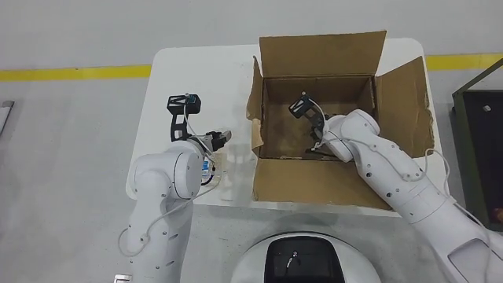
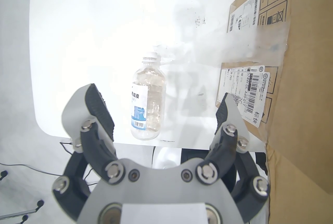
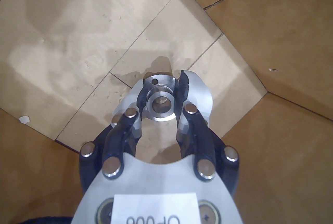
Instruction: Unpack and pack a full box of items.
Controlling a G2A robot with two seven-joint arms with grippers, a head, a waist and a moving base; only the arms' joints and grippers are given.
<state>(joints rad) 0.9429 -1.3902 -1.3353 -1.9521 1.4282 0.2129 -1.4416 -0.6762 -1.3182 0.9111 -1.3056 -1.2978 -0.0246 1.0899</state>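
While our right claw [image 3: 161, 103] is clamping a flanged metal ring [image 3: 159, 95] low inside the box [image 1: 318, 55], probably to lift it out, we are holding our left claw [image 2: 162, 103] spread apart over the bottle [image 2: 147, 100] on the surface [image 2: 91, 27] beside it.

White surface [image 1: 196, 71] with rounded corners beneath the left pincer [image 1: 218, 137]. Grey floor [image 1: 71, 165] all around, crossed by 1 yellow stripe [image 1: 71, 72] far ahead of that pincer. Dark green-edged unit [image 1: 481, 149] well off to its right. Thin black cables [image 2: 26, 165] on the floor behind it.
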